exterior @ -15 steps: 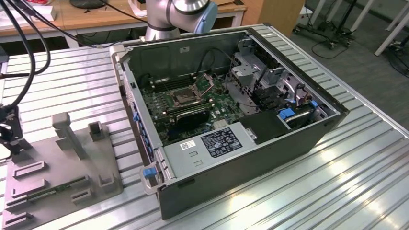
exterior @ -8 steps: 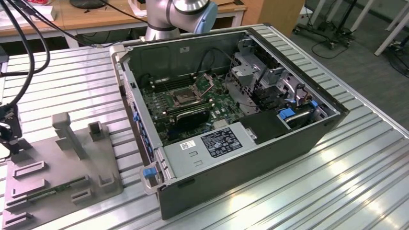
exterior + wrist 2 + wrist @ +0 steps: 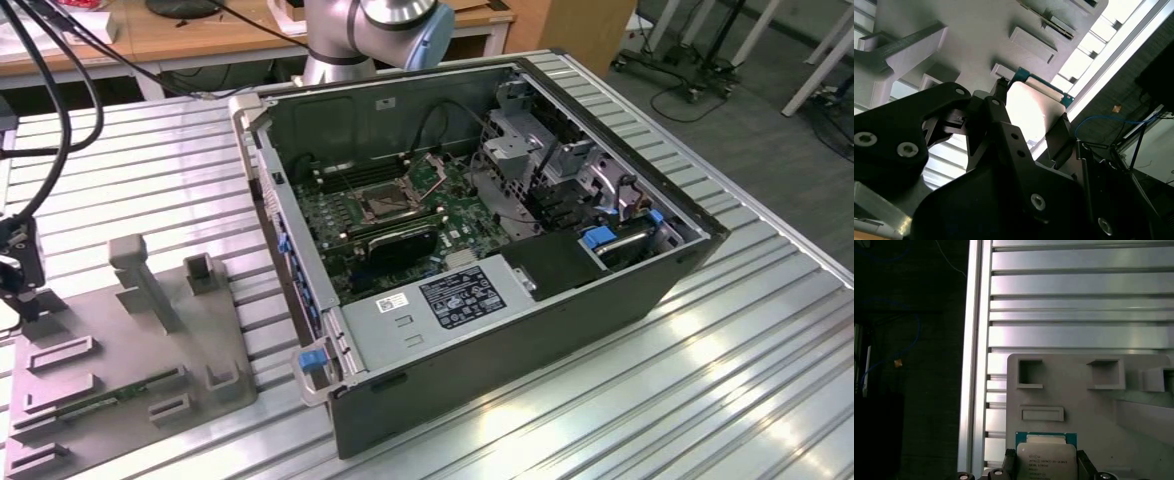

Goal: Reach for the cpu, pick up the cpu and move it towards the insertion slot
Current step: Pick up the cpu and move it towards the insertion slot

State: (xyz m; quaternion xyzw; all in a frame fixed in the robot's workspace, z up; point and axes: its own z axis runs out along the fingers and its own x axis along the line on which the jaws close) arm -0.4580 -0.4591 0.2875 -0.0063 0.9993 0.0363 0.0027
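The gripper (image 3: 1031,107) looms closest in the second wrist view, its 2 fingers (image 3: 1058,139) set against opposite edges of the cpu (image 3: 1034,115) and clamped on it. The cpu is over the grey tray (image 3: 1074,395), near one end. I cannot tell whether it rests there or hangs clear. The slot (image 3: 380,205) lies on the board inside the open case (image 3: 574,320), well apart from the tray. I judge the pick-up in hand, with the grasp made and the carry not begun. Reaching the slot calls for a clean lift, a level chip and clearance over the case wall.
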